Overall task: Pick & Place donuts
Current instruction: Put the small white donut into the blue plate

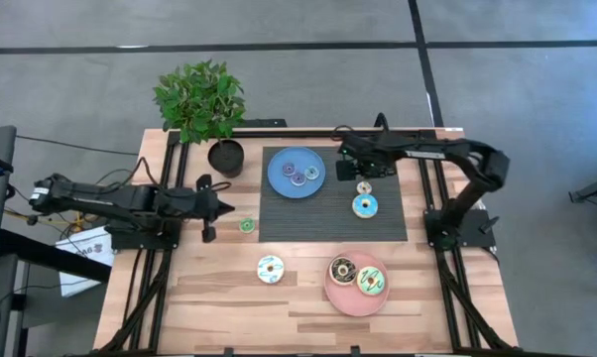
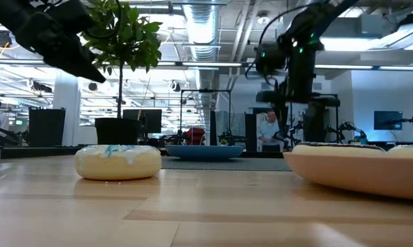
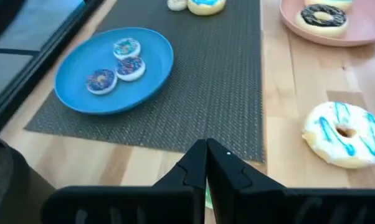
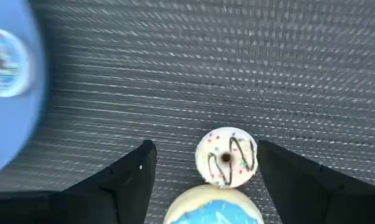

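A tiny beige donut [image 1: 363, 187] and a light blue donut [image 1: 365, 205] lie on the dark mat [image 1: 328, 213]. My right gripper [image 4: 206, 154] hangs open above them, pointing down. In the right wrist view the tiny donut [image 4: 227, 157] shows between its fingers, untouched. Three tiny donuts lie on the blue plate [image 1: 279, 183]. A tiny green donut [image 1: 246, 225] and a cream donut [image 1: 270, 269] lie on the bare wood. A dark brown donut [image 1: 343, 270] and another iced one [image 1: 371, 281] rest on the pink plate [image 1: 350, 300]. My left gripper [image 1: 229, 208] hovers shut over the table's left side.
A potted plant [image 1: 201, 99] stands at the far left corner, its dark pot [image 1: 225, 157] just left of the blue plate. Black frame rails run along both sides of the table. Bare wood lies along the near edge.
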Action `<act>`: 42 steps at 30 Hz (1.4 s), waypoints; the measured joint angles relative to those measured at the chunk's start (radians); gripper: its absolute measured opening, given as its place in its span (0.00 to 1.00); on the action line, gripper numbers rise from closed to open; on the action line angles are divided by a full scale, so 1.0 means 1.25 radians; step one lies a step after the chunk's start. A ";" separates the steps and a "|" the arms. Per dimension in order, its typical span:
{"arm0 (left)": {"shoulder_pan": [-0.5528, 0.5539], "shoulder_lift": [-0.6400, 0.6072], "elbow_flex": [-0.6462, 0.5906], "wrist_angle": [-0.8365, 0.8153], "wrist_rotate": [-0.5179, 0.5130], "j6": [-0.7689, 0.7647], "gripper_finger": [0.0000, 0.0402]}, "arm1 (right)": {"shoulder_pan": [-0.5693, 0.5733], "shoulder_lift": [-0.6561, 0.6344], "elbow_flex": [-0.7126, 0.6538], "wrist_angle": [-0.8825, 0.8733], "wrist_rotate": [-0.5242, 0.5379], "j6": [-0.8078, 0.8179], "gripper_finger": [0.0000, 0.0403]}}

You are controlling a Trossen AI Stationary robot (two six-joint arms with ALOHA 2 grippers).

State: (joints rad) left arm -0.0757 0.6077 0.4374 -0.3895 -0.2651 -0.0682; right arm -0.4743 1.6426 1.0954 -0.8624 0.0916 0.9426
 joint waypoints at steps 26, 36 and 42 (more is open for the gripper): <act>0.000 -0.005 0.000 -0.073 0.026 -0.039 0.00 | -0.046 0.132 -0.008 -0.016 -0.096 -0.021 0.66; 0.000 -0.005 0.000 -0.073 0.025 -0.039 0.00 | -0.045 0.132 -0.008 -0.016 -0.117 -0.029 0.53; 0.000 -0.005 0.000 -0.073 0.025 -0.040 0.00 | -0.045 0.128 -0.007 -0.016 -0.117 -0.030 0.46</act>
State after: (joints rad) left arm -0.0757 0.6014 0.4377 -0.4805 -0.2340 -0.1181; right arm -0.5308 1.8030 1.0868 -0.8825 -0.0544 0.9054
